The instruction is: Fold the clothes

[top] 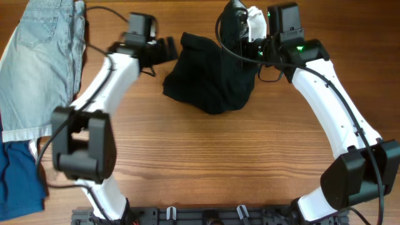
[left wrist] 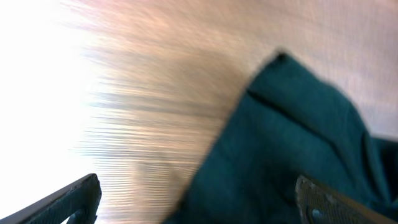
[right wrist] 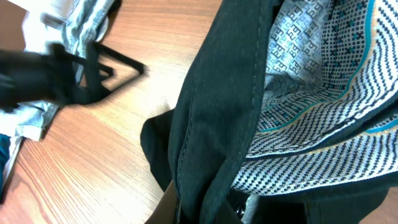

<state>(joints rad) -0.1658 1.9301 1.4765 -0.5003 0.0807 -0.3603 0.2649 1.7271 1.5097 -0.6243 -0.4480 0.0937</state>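
**A:** What has the right gripper (top: 249, 39) got?

**B:** It is clenched on the black shorts (top: 209, 81) at the waist. Its fingers are buried in the cloth, which hangs straight off them. Pressed close against its wrist camera is the patterned pale lining (right wrist: 323, 93), turned outward. Below and ahead of it, the rest of the shorts slumps in a heap on the table (top: 206, 162).

**A:** And the left gripper (left wrist: 198, 182)?

**B:** Released. Its fingers (left wrist: 68, 199) are spread wide with nothing gripped. Just ahead of the right-hand finger lies a folded corner of the shorts, and wood lies ahead of the other. I cannot tell whether the tips touch the cloth.

**A:** Farther out?

**B:** Behind that gripper, on its arm's outer side and well apart from the heap, the light denim shorts (top: 37, 62) lie spread flat. The bright blue garment (top: 19, 181) lies beyond them, near the arm's base.
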